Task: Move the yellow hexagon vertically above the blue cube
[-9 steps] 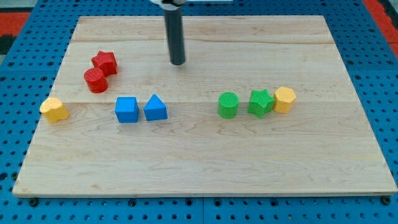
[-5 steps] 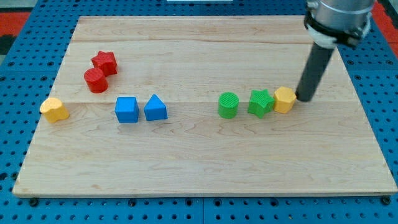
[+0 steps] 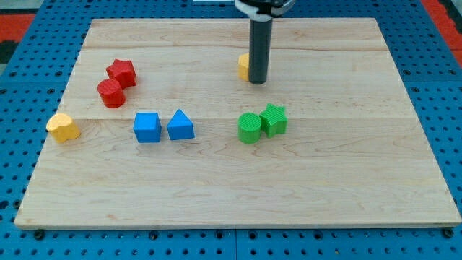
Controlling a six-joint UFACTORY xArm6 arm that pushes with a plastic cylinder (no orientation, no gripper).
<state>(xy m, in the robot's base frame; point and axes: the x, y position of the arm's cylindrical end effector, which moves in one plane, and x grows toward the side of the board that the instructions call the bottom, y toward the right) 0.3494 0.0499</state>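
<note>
The yellow hexagon [image 3: 244, 66] sits in the upper middle of the board, mostly hidden behind my rod. My tip [image 3: 258, 81] rests on the board just to the hexagon's right, touching or nearly touching it. The blue cube [image 3: 147, 127] lies left of centre, well to the lower left of the hexagon, with a blue triangular block [image 3: 180, 126] beside it on its right.
A red star [image 3: 122, 72] and red cylinder [image 3: 111, 93] sit at the upper left. A second yellow block [image 3: 63, 127] lies near the left edge. A green cylinder [image 3: 250, 128] and green star [image 3: 273, 119] touch each other right of centre.
My tip went to the right of the yellow hexagon, then pushed it left and up to the upper middle. The green star and green cylinder were shoved left and now touch.
</note>
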